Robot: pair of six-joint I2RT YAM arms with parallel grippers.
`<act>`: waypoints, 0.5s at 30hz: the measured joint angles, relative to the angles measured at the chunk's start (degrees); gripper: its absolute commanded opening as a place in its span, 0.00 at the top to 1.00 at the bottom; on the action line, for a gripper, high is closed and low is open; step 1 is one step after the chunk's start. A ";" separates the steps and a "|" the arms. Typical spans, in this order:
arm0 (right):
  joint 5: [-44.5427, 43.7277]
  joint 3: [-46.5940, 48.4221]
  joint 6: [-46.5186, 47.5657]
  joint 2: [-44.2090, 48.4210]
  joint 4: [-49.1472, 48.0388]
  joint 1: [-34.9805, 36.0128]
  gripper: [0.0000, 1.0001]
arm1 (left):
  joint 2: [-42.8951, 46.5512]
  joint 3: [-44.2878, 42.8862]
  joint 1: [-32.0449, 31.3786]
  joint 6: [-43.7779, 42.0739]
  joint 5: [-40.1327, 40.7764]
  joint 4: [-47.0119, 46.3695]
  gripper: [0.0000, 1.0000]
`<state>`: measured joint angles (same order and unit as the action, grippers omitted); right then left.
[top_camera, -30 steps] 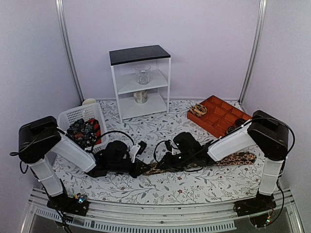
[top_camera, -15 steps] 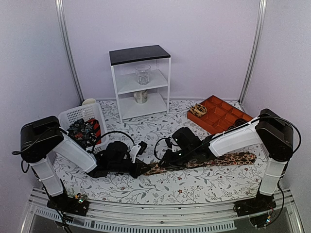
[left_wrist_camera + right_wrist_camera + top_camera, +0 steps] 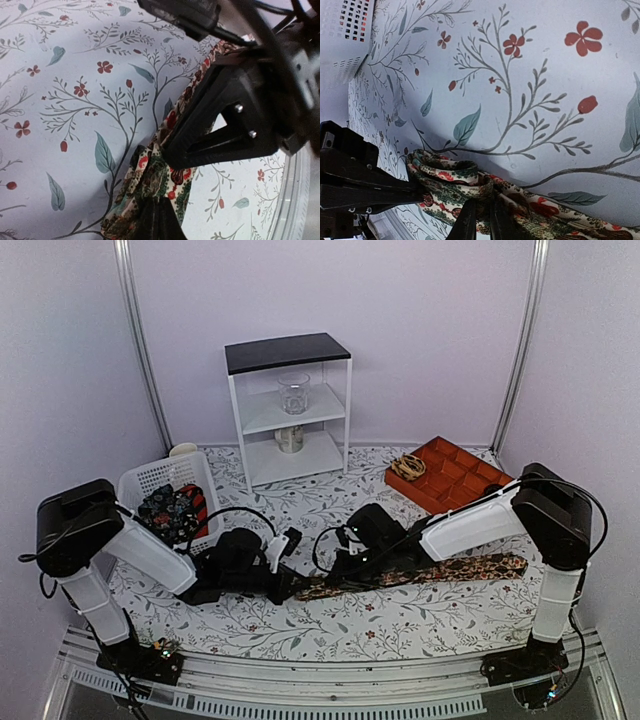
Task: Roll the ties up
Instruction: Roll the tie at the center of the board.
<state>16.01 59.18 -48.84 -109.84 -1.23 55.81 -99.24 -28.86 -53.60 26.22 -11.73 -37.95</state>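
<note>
Brown floral tie [image 3: 440, 570] lies flat across the tabletop [image 3: 330, 630], wider end well out to the right, narrow end bunched at centre between both arms. Left pincer [image 3: 156, 219] is pressed together on the bunched tip. Right pincer [image 3: 479, 221] is just beside it, pinching the same gathered fold. Spare ties [image 3: 172, 510] sit in the white basket [image 3: 140, 480] at far left. The fabric looks thin, limp and probably slick, so it will crumple rather than curl, and a loose core will likely spring open. You want your hold on the edge of the starter fold, low to the tabletop, with the flat run taut as you turn.
</note>
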 measured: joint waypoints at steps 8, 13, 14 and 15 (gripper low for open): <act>0.44 -0.07 -0.72 -0.31 -0.17 0.15 0.91 | 8.41 0.28 0.13 1.05 4.96 5.42 0.96; 1.16 -0.90 -2.32 -0.28 -1.42 0.17 0.91 | 14.16 3.21 0.17 3.93 10.23 8.44 1.00; 1.27 -1.03 -2.64 -0.28 -1.62 0.17 0.91 | 14.36 3.82 0.17 4.63 10.69 9.09 1.00; 1.29 -1.11 -2.82 -0.28 -1.77 0.17 0.91 | 14.32 4.39 0.17 5.35 10.86 9.84 1.00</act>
<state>17.30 58.06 -51.66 -110.13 -3.01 55.99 -84.93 -24.47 -53.43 31.57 -0.86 -28.12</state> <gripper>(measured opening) 0.088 0.003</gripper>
